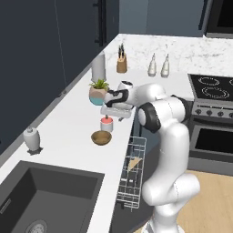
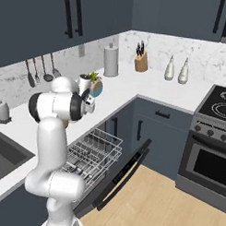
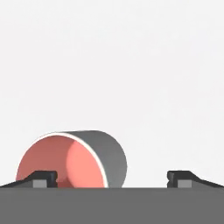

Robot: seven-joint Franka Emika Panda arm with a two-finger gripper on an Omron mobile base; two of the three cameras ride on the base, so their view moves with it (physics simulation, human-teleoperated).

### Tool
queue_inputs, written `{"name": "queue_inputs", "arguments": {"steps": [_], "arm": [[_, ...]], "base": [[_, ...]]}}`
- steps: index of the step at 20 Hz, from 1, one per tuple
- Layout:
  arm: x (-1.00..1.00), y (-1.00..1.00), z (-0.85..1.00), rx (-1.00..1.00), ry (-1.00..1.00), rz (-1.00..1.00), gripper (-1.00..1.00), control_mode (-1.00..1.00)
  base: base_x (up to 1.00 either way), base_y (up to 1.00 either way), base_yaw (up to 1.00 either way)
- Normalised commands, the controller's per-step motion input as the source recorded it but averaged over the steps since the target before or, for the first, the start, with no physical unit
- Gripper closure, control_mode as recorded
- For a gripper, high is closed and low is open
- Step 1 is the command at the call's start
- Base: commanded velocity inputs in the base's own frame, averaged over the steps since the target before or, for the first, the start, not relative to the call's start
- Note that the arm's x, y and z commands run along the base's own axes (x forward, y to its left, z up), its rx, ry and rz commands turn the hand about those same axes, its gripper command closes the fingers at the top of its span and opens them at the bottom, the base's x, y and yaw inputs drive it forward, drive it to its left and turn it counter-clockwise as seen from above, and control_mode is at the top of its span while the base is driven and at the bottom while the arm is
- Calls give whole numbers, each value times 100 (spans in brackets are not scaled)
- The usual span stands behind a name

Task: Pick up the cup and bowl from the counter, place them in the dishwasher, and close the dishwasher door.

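The cup [image 1: 106,124] stands on the white counter [image 1: 68,120], whitish with a salmon-red top. Just in front of it lies the tan wooden bowl [image 1: 101,137]. My gripper [image 1: 108,113] hangs directly above the cup, pointing down. In the hand view the cup [image 3: 74,159] shows its red inside at the lower left. My gripper [image 3: 112,179] is open; the cup sits by the left fingertip [image 3: 43,178], with a gap to the right one. The dishwasher door [image 2: 124,173] hangs open and the white wire rack [image 2: 92,153] is pulled out.
A pink-and-teal plant pot [image 1: 98,93] and a tall grey cylinder [image 1: 98,66] stand behind the cup. A knife block [image 1: 121,63] and two bottles [image 1: 158,66] are at the back. The stove [image 1: 211,86] is to the right, and the dark sink [image 1: 45,195] and a dispenser [image 1: 32,139] to the left.
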Motion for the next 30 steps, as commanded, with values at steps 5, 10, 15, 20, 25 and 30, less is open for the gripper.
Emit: {"name": "queue_inputs", "arguments": {"steps": [5, 10, 15, 20, 25, 30], "arm": [[20, 0, -36, -2, 5, -2, -100, -100], [18, 0, -34, 0, 2, 0, 100, -100], [1, 0, -16, 0, 3, 0, 100, -100], [-1, -2, -9, 0, 0, 0, 100, -100], [-15, -26, -4, 0, 0, 0, 100, -100], [-75, -84, 1, 5, -10, 0, 100, -100]], "base": [[0, 0, 0], [0, 0, 0], [0, 0, 0], [0, 0, 0], [0, 0, 0], [0, 0, 0]]}}
